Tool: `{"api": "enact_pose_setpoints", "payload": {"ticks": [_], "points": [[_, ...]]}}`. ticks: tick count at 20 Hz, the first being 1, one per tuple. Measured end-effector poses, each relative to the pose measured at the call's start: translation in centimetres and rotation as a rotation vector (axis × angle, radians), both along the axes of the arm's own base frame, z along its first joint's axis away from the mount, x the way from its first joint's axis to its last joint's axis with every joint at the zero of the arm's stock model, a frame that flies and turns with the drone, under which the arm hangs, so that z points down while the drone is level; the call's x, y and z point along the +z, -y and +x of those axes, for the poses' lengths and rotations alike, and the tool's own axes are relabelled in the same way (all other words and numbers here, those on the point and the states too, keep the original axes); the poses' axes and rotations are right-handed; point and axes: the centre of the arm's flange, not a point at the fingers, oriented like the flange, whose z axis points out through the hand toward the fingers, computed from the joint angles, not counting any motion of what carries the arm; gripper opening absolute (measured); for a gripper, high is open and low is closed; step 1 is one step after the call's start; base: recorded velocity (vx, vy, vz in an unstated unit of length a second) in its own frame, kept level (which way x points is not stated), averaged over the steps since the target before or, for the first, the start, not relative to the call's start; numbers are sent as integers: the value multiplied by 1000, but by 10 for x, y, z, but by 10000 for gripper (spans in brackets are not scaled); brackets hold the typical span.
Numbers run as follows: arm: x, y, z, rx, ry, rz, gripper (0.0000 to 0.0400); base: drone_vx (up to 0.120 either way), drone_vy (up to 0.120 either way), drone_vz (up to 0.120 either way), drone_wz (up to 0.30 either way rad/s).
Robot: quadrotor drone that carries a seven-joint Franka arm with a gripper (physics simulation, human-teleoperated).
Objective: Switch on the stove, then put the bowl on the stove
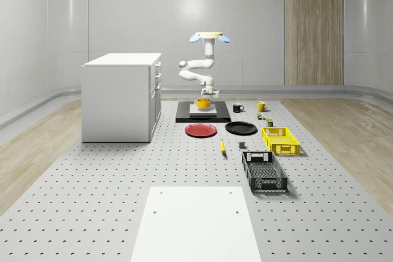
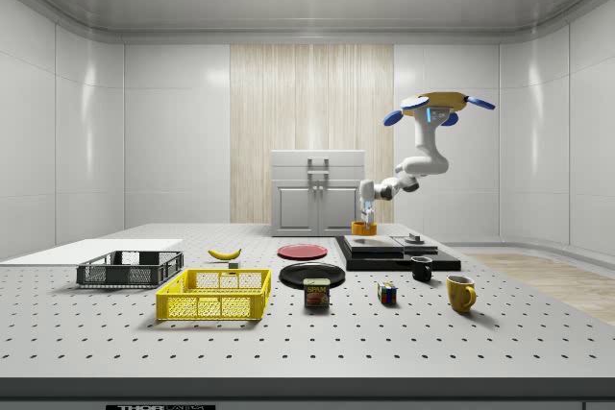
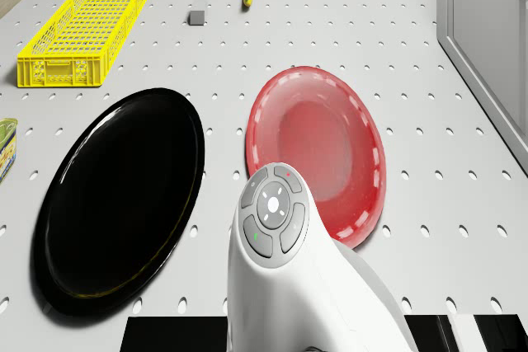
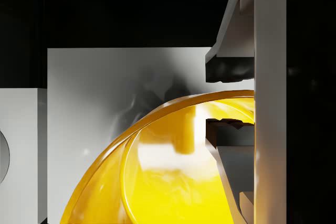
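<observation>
Yellow bowl (image 4: 173,182) on the stove's (image 1: 202,116) pale plate, rim between the hand's open fingers, drone (image 1: 209,37) hovering above

My yellow-bodied, blue-rotored quadrotor drone (image 1: 209,37) hovers in the air, high above the tabletop; my white seven-joint arm (image 1: 198,69) hangs beneath it, folded in a zigzag, wrist pointing straight down; my two-finger gripper (image 4: 231,98) has its dark-padded fingers (image 4: 227,68) open around a rim between them.
</observation>
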Motion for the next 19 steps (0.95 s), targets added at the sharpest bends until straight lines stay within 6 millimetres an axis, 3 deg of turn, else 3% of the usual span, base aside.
{"api": "enact_pose_setpoints", "payload": {"ticks": [4, 5, 6, 8, 11, 14, 19], "points": [[14, 0, 0, 0, 0, 0, 100, 0, 0, 0, 0], [16, 0, 0, 0, 0, 0, 124, 0, 0, 0, 0], [18, 0, 0, 0, 0, 0, 185, 0, 0, 0, 0], [21, 0, 0, 0, 0, 0, 269, 0, 0, 0, 0], [16, 0, 0, 0, 0, 0, 338, 0, 0, 0, 0], [8, 0, 0, 0, 0, 0, 371, 0, 0, 0, 0], [2, 0, 0, 0, 0, 0, 390, 0, 0, 0, 0]]}}
